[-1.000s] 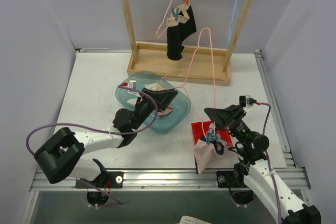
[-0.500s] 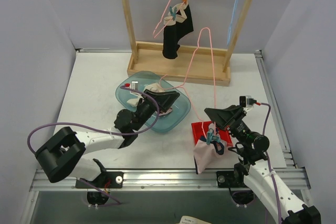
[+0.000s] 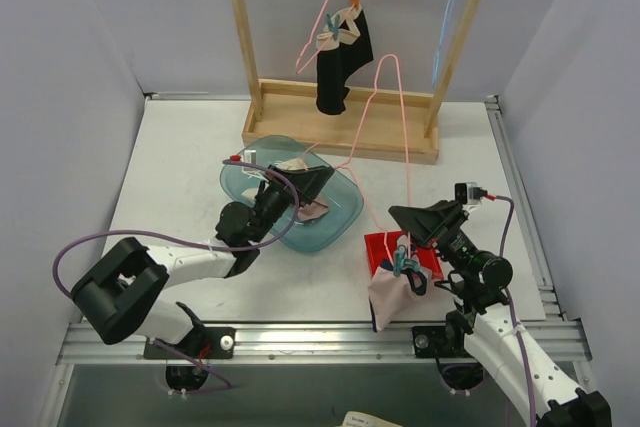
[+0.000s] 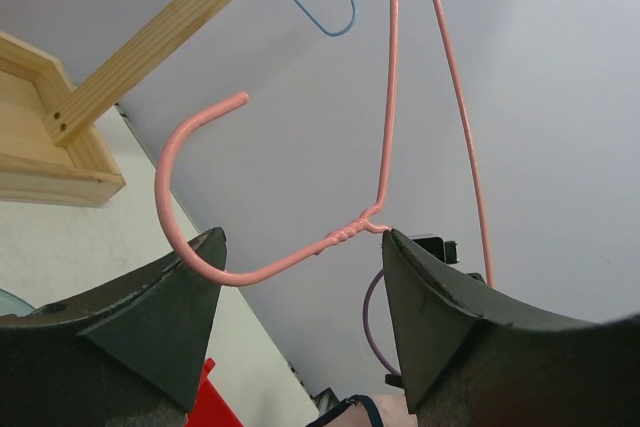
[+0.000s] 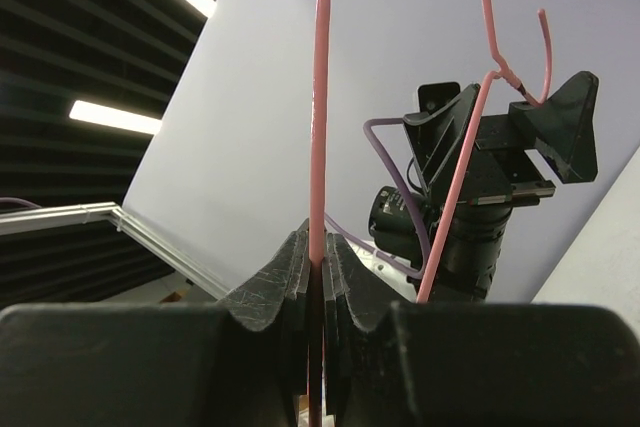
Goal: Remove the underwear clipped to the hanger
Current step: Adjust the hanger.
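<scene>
From where I stand, the right gripper (image 5: 318,269) is pressed together on the thin wire of a pink wire hanger (image 3: 407,142), pinching it above the near right part of the white worktop (image 3: 180,157). The hanger slants across to the left gripper (image 4: 302,242), whose fingers are spread wide with the hanger's hook and twisted neck lying between them, nothing clamped. That gripper hangs over a translucent teal plastic bowl (image 3: 240,187) near the middle of the worktop, and a pale pink cloth brief (image 3: 314,211) lies inside the bowl. Just beside the right gripper, a second pale pink brief with dark trim (image 3: 392,297) hangs from the held hanger in front of a small red box (image 3: 380,245), a blue-green clothespin (image 3: 402,265) at its top. At the far edge stands a wooden rack (image 3: 243,37). A black brief with a beige waistband (image 3: 342,62) hangs there, clipped to another pink hanger (image 3: 330,5).
</scene>
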`<state>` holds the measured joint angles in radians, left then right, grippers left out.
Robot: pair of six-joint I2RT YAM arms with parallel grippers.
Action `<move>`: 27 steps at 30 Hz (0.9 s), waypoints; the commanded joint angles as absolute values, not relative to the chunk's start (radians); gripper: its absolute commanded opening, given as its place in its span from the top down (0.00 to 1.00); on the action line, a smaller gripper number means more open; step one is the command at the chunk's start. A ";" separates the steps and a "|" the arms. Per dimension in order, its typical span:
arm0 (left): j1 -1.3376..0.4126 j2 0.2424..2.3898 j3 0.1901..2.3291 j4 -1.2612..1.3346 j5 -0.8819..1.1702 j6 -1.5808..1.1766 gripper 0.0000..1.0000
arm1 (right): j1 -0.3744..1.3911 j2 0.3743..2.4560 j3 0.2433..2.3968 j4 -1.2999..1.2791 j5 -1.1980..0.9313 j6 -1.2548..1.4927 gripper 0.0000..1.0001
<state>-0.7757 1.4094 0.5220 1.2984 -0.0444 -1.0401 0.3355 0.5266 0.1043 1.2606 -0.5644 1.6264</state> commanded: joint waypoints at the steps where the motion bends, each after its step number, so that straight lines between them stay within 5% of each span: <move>1: -0.767 1.420 0.555 1.582 -0.041 -1.042 0.27 | 0.344 0.531 0.106 1.583 -0.578 1.640 1.00; 27: -0.706 1.381 0.549 1.582 -0.041 -1.042 0.27 | 0.344 0.549 0.089 1.589 -0.580 1.649 1.00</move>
<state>-0.7101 1.4170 0.5262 1.2984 -0.0441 -1.0401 0.3355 0.5423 0.0830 1.2610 -0.5797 1.6493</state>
